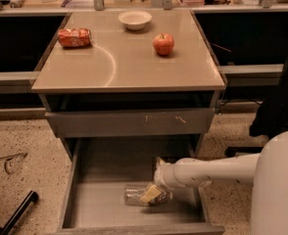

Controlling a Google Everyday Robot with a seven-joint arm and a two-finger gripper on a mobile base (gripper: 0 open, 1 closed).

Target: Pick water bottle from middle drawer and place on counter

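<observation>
The water bottle (133, 194), clear crinkled plastic, lies on its side on the flat grey bottom of the open middle drawer (100, 204). My gripper (151, 194) is down in the drawer at the bottle's right end, over or against it. The white arm reaches in from the right. The bottle's right part is hidden behind the gripper. The beige counter (129, 62) with its curved arc mark is above the drawer.
On the counter stand a crushed orange-red can (74, 37) at back left, a white bowl (134, 19) at the back and a red apple (163, 44) to the right. A closed grey drawer front (129, 122) with pale scratches sits above the open drawer. A dark chair (281, 97) stands at right.
</observation>
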